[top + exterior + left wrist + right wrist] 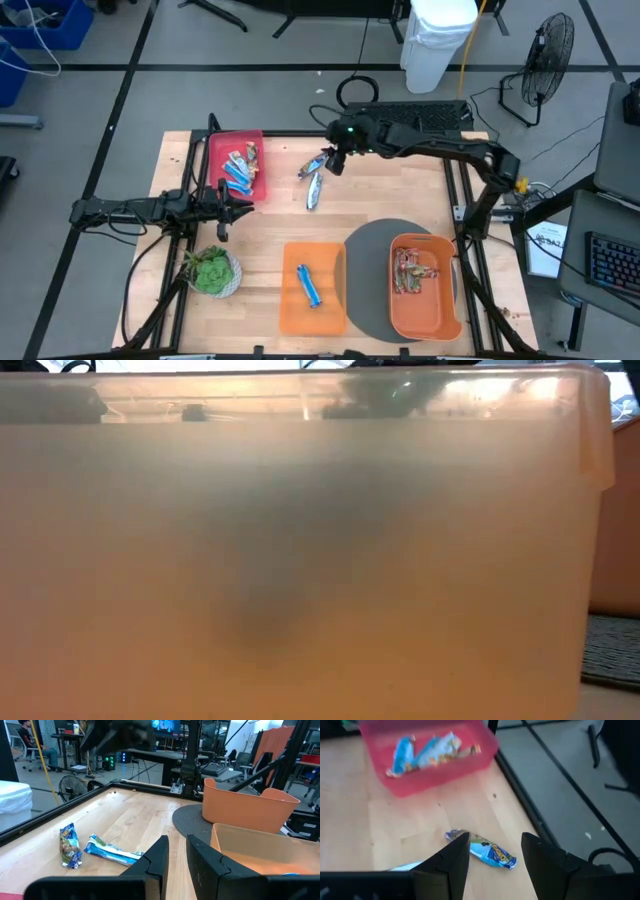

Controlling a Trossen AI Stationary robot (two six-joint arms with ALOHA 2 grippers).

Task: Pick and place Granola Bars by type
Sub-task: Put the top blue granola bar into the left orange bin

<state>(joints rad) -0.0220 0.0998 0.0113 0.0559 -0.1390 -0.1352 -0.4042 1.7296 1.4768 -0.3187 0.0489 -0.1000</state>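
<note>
Step in hand: pick-up. Right gripper (495,851), fingers apart and empty, hovers over blue foil-wrapped granola bar (487,851) lying on the table beside red plastic bin (427,762); next, descend and close. Left gripper (176,851) waits, fingers narrowly parted, empty

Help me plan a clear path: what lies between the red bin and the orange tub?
In the high view, between the red bin and orange tub lie two loose bars under the right gripper, then bare wood and grey mat.

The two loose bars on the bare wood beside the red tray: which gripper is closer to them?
Right. The right gripper hovers open high above the loose bars, at their far end. The left gripper sits apart, at the red tray's near edge, toward the plant.
</note>
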